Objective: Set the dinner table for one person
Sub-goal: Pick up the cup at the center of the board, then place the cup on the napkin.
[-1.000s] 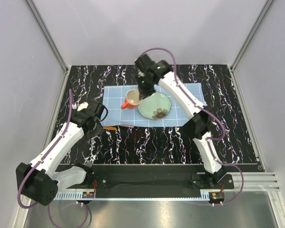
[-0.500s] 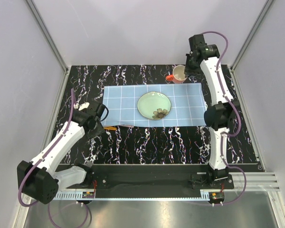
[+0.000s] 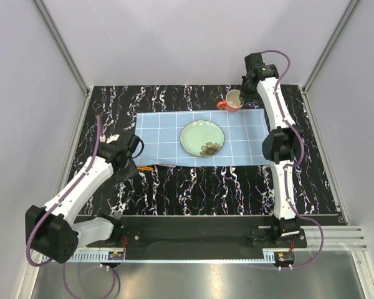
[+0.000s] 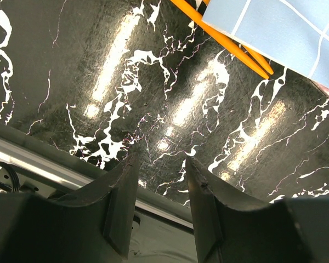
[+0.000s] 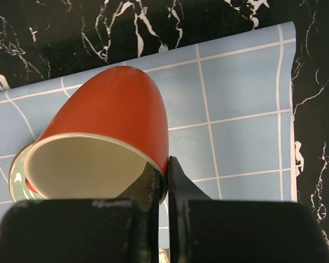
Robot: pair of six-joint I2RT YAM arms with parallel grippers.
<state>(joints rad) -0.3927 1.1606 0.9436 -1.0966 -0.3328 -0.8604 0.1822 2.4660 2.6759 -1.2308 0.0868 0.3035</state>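
Right end effector (image 5: 167,164) pinches the red mug (image 5: 115,109) rim, nearly closed.

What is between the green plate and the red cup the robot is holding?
Just bare light blue gridded placemat, seen from the top camera, between the round green flowered plate and the red mug pinched in the right fingers.

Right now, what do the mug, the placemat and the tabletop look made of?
The mug: likely glazed ceramic, glossy orange-red outside, cream inside. The placemat: matte light blue, white grid, thin; fabric or vinyl perhaps. The dinner table: glossy black, white marble-like veins, reflecting lights; stone or laminate, unclear.
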